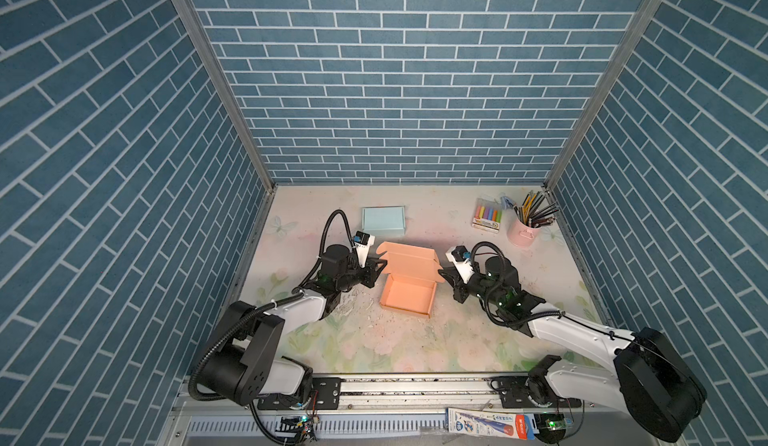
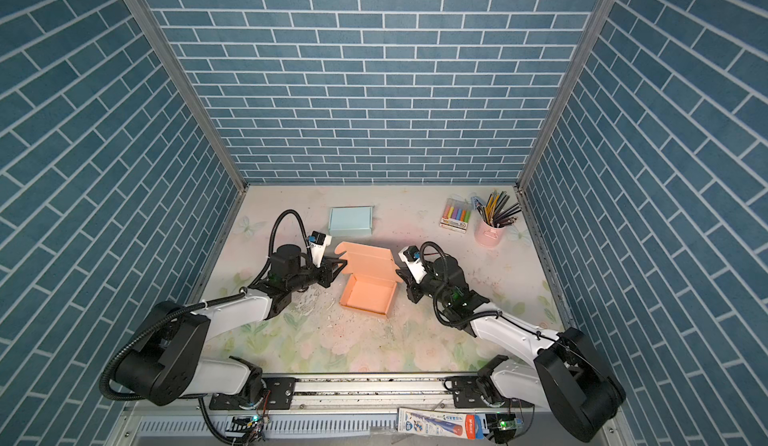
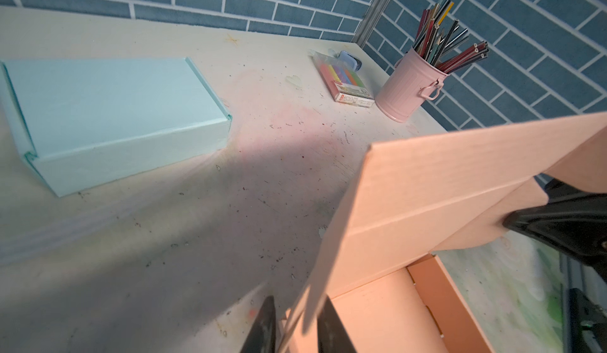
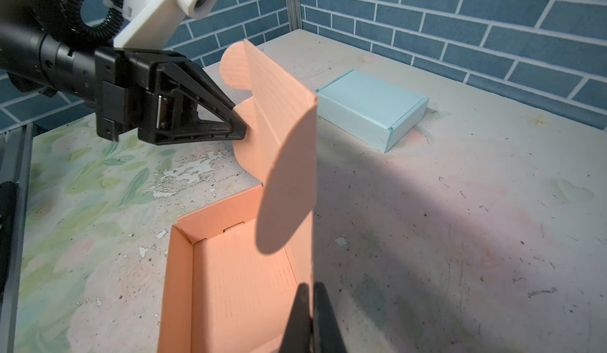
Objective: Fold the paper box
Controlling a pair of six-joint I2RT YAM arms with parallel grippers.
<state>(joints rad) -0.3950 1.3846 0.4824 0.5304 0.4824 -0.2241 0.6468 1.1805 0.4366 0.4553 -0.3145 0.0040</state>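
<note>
The orange paper box [image 1: 409,296] sits open on the table [image 1: 457,340], just on the robot's side of the closed blue box [image 1: 383,219]. Its lid [image 1: 409,257] stands up (a rounded ear flap at each end). The left gripper [image 4: 241,130] is closing on the flap nearer the blue box. The right gripper [image 4: 311,290], jaws pressed tight, pinches the flap farther from it.

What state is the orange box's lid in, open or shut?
Open: the lid stands raised above the empty tray, left gripper closing on one side flap and right gripper pinching the other.
</note>
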